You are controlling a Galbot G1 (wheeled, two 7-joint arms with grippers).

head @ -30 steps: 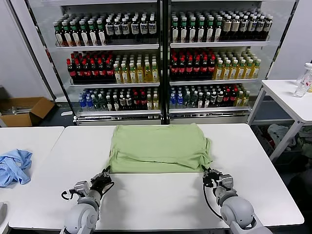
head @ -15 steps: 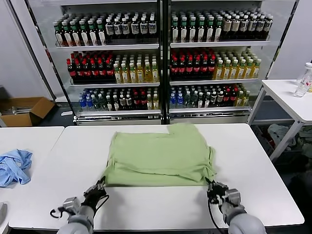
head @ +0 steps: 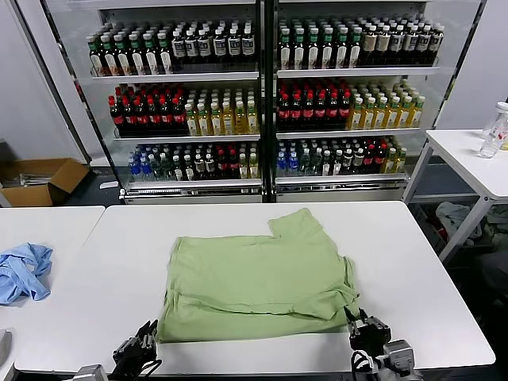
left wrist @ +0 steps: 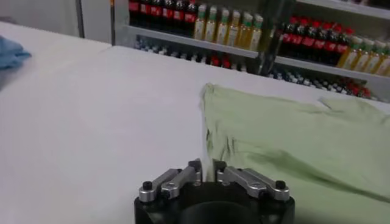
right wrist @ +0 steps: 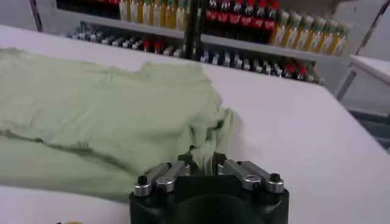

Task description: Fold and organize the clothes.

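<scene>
The light green shirt [head: 254, 278] lies folded in a rough rectangle on the white table [head: 429, 262], its printed graphic hidden. One flap sticks out at its far right. My left gripper [head: 147, 333] is at the table's near edge, opening beside the shirt's near left corner [left wrist: 206, 167]. My right gripper [head: 355, 324] is opening at the near right corner [right wrist: 203, 157], where the cloth bunches. The shirt also fills much of the left wrist view [left wrist: 292, 140] and the right wrist view [right wrist: 97, 109].
A light blue garment [head: 22, 270] lies on the separate table at the left. Glass-fronted drink coolers [head: 262, 95] stand behind the table. A cardboard box [head: 40, 181] sits on the floor at far left. Another white table [head: 476, 163] stands at the right.
Both grippers have pulled back toward the table's near edge, dragging the shirt with them. The shirt has slid nearer and now lies farther from the table's back edge.
</scene>
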